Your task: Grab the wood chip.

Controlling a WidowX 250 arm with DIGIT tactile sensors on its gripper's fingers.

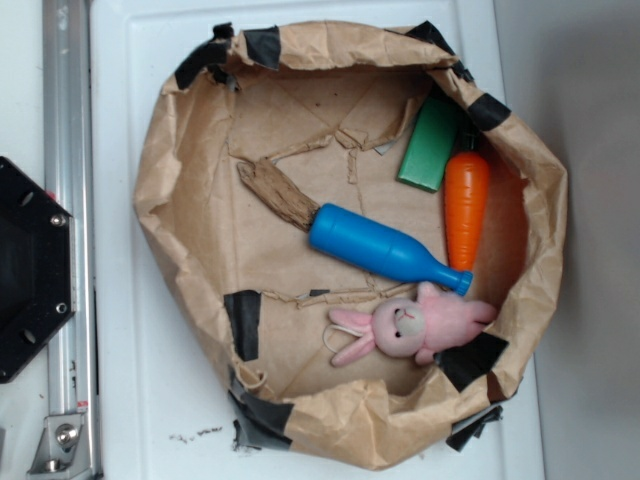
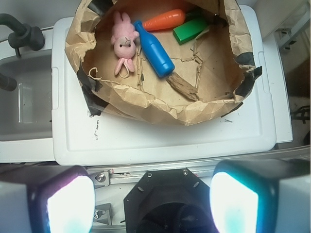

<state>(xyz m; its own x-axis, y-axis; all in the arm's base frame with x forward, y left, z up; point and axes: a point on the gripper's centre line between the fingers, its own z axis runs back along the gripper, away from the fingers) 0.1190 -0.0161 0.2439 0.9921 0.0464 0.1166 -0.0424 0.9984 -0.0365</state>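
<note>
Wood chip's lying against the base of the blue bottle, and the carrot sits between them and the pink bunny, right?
Not quite. The wood chip does meet the blue bottle base, but the carrot lies on the bottle's far side from the bunny, beside the green block. The exterior view shows it.

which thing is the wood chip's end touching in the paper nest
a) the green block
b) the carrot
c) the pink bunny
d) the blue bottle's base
d: the wood chip lies with its lower end against the wide base of the blue bottle, apart from the other toys.

Robot lab setup, alu rail [image 1: 66,200], white plastic bin lid [image 2: 160,141], taped paper nest [image 1: 180,180]
</note>
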